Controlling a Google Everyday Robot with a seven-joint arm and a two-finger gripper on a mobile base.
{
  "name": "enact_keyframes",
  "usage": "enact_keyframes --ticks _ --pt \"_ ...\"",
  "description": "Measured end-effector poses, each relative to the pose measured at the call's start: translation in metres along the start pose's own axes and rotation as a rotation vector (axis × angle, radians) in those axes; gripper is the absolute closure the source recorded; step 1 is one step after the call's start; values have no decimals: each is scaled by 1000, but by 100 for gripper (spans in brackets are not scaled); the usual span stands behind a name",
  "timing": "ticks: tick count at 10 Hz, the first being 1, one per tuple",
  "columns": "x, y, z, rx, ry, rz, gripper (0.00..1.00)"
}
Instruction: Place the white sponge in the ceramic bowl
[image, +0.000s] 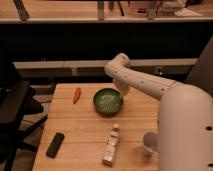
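Observation:
The ceramic bowl, dark green with a lighter mottled inside, sits on the wooden table near its back middle. My gripper hangs from the white arm, just over the bowl's right rim. The white sponge does not show as a separate thing. It may be hidden at the gripper or lost against the bowl's pale inside; I cannot tell which.
A red chili lies left of the bowl. A long pale bottle lies at the front middle, a white cup at the front right, and a black flat object at the front left. A black chair stands left of the table.

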Motion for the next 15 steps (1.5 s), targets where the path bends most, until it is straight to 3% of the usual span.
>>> enact_keyframes --ticks 3,4,6,8,9,15 --pt "0 -1 1 3 6 -5 93" --pt "0 -1 1 4 8 -7 89" --pt "0 -2 2 6 12 -10 76" --pt "0 -2 2 7 17 -15 55" --pt "0 -3 3 7 19 -17 50" --pt "0 -5 4 11 31 -29 44"
